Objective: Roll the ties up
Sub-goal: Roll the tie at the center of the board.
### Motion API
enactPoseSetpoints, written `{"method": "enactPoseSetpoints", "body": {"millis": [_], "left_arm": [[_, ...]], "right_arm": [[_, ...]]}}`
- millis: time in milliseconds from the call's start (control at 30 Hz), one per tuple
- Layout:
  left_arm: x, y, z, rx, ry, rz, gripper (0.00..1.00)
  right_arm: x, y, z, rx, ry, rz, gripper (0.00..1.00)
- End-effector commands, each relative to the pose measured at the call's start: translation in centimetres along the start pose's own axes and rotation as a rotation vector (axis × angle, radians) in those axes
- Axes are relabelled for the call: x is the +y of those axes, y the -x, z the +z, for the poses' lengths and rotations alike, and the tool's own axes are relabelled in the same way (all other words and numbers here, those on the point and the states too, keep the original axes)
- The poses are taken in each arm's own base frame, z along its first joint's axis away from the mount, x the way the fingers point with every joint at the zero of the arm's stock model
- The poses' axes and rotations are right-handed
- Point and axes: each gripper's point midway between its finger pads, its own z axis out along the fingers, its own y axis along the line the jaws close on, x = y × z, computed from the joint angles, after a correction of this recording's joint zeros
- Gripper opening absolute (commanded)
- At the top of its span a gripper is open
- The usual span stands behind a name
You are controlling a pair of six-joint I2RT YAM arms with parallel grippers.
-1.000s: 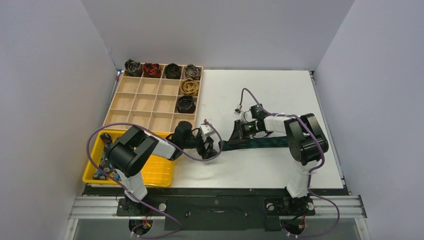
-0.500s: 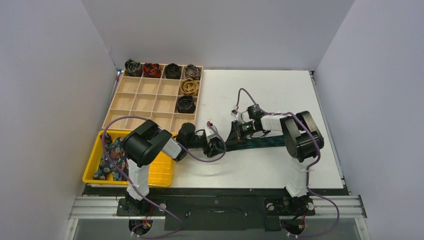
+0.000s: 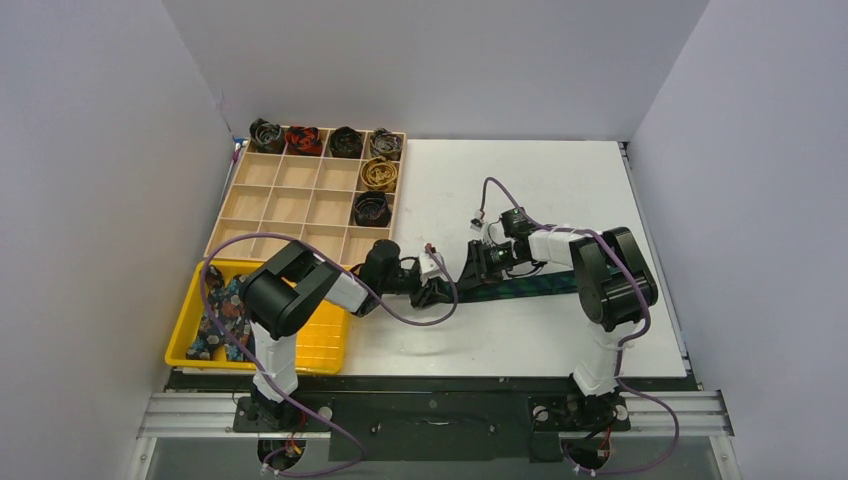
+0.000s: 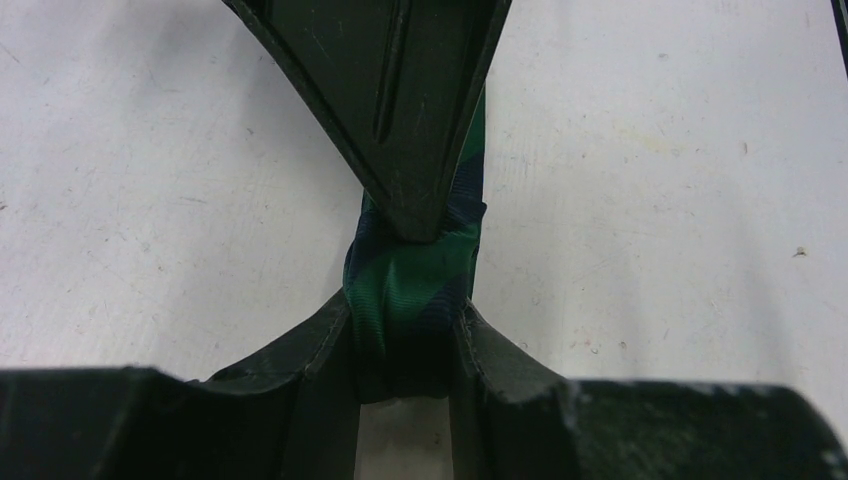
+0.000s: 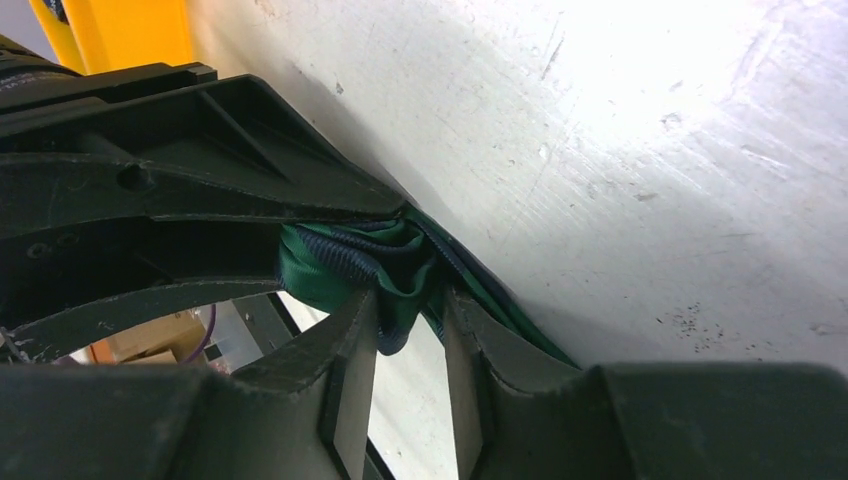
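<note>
A green-navy plaid tie (image 3: 530, 285) lies flat across the white table, and its left end is bunched into a small roll (image 4: 415, 280). My left gripper (image 4: 408, 320) is shut on that roll, one finger pressed against each side. In the top view it (image 3: 437, 291) sits at the tie's left tip. My right gripper (image 3: 472, 268) is just beyond, on the same end. In the right wrist view its jaws (image 5: 410, 310) stand apart, with a loose fold of the tie (image 5: 340, 262) hanging between them. One right finger (image 4: 400, 120) comes down onto the roll from above.
A wooden compartment tray (image 3: 290, 205) stands at the back left, with rolled ties (image 3: 305, 140) in its top row and right column. A yellow bin (image 3: 310, 345) at the front left holds floral ties (image 3: 225, 315). Grey walls close in both sides.
The left arm swung right to the tie's end and its jaws closed on the roll. The right gripper's jaws, shut before, have parted.
</note>
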Motion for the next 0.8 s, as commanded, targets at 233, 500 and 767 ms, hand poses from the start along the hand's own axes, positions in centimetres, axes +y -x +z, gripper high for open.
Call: {"method": "enactPoseSetpoints", "body": {"millis": [233,500,767], "left_arm": [[-0.5,-4.6,-0.7,0.188,0.025,-0.064,0.12],[-1.6,-2.0,-1.6,0.042,-0.022,-0.084,0.62],[-1.6,-1.2,0.5,-0.049,-0.070,-0.087,0.67]], "right_arm": [[-2.8,-1.7,-0.4,0.048,-0.106,-0.013,0.01],[-7.0,-2.2,-0.6,0.080,-0.289,0.054,0.00],[-8.7,-3.8,0.1,0.144,-0.371,0.103,0.00]]}}
